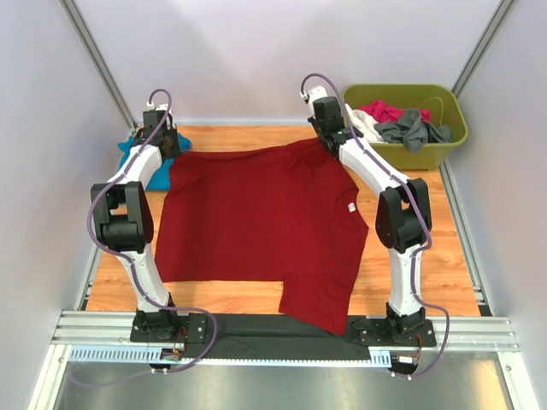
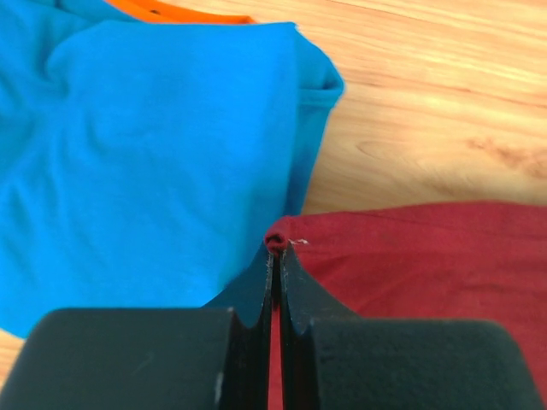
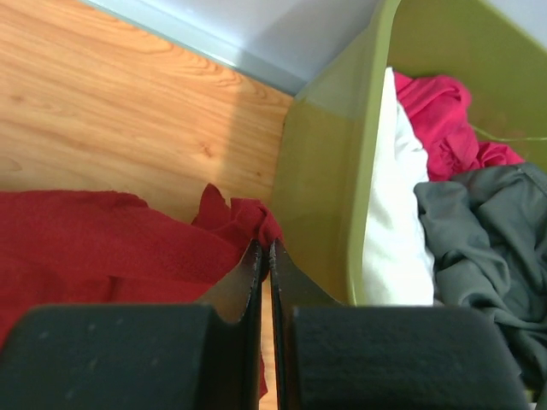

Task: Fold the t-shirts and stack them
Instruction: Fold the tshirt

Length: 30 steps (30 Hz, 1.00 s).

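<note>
**A:** Left gripper (image 2: 275, 248), jaw state?

**B:** Closed down to a hairline slit. A small nub of dark red cloth is pinched at the tips. It is the far left corner of the dark red shirt (image 1: 256, 222).

**A:** Is it touching anything else?

**B:** The teal-blue shirt (image 2: 154, 171) lies just beside the left finger, and its edge meets the pinched red corner. From the wrist view I cannot tell whether the finger presses on the teal cloth or only passes over it. None of it is between the jaws.

**A:** Right gripper (image 3: 263, 246)?

**B:** Same reading: jaws all but shut, with a crumpled tuft of the red shirt caught between the tips. This is the shirt's far right corner. The grip sits close against the outer wall of the green bin (image 3: 325, 171), but contact with the wall is not clear.

**A:** How does the red shirt lie?

**B:** It is spread mostly flat on the wooden table (image 1: 444, 256) between the two arms, with its far edge running from one gripper to the other. The small white label (image 1: 351, 207) shows near its right edge. The near right part reaches over the dark strip between the arm bases, and the near left edge stops short of that strip, on the wood.

**A:** And the teal one?

**B:** Folded at the far left of the table, partly behind the left arm in the top view.

**A:** Bin contents?

**B:** A pink garment (image 3: 444, 111), a white garment (image 3: 393, 213) and a dark grey garment (image 3: 487, 231), heaped loosely inside.
</note>
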Tool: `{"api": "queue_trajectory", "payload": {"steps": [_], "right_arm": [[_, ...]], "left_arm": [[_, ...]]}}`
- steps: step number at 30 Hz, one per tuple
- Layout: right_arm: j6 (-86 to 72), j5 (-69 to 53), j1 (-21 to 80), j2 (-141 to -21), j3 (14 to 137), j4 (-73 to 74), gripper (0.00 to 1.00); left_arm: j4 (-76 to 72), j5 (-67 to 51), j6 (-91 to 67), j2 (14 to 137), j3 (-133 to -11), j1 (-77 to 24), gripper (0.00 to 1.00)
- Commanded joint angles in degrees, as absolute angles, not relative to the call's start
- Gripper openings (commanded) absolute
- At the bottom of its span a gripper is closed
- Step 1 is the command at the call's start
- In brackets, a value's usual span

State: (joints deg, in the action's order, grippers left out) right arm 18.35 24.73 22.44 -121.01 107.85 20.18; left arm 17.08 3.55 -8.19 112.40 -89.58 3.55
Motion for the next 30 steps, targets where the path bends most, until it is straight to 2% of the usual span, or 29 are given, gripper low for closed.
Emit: {"api": "queue_trajectory", "payload": {"steps": [1, 20, 30], "right_arm": [[15.6, 23.4, 22.8, -115.5, 107.6, 20.5, 0.0], [6.5, 21.2, 24.3, -102.0, 93.4, 31.2, 0.0], [4.7, 23.9, 24.1, -99.8, 88.2, 32.6, 0.0]], "left_arm": [[13.4, -1.1, -4.7, 108.2, -88.7, 3.7, 0.0], [11.6, -8.4, 8.0, 98.5, -77.9, 4.6, 0.0], [8.6, -9.7, 9.4, 94.1, -71.5, 8.6, 0.0]]}}
